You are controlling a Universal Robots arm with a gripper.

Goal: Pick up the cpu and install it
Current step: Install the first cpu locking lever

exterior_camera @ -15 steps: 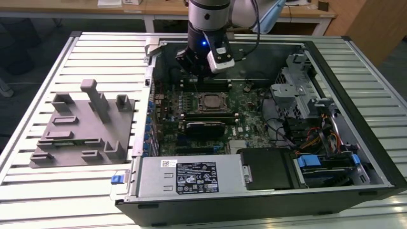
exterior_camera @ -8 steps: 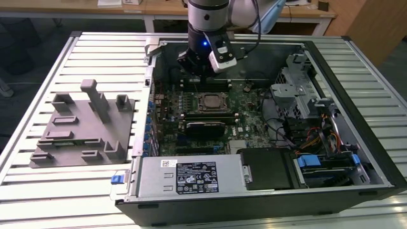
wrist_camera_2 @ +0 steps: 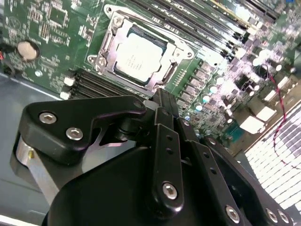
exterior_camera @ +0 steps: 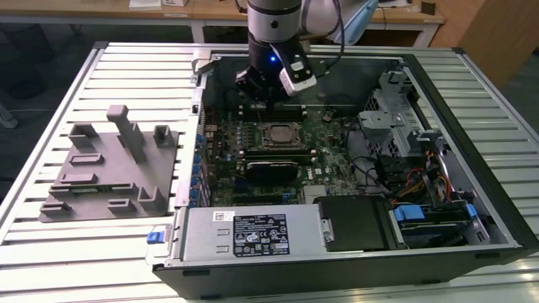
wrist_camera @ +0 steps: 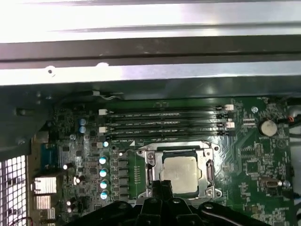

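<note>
The open computer case (exterior_camera: 471, 208) lies on its side so the motherboard (exterior_camera: 332, 148) faces up, the cpu (wrist_camera_2: 138, 55) sits seated in its socket (wrist_camera_2: 109, 35), and the gripper (wrist_camera_2: 164, 101), fingers pressed together and empty, hovers just beside it.

- Exterior view: even overhead room light, worktop (exterior_camera: 126, 76) slats bright, case interior (exterior_camera: 286, 145) dimmer, soft shadows; small blue light glows on the arm.
- Second wrist view: strong glare blows out the motherboard (wrist_camera_2: 244, 75) corner; cpu (wrist_camera_2: 138, 55) plate sharp, pincer (wrist_camera_2: 162, 101) body close and soft.
- First wrist view: case wall (wrist_camera: 150, 21) overexposed to white, slightly hazy; board below evenly lit, capacitor tops glint.
</note>
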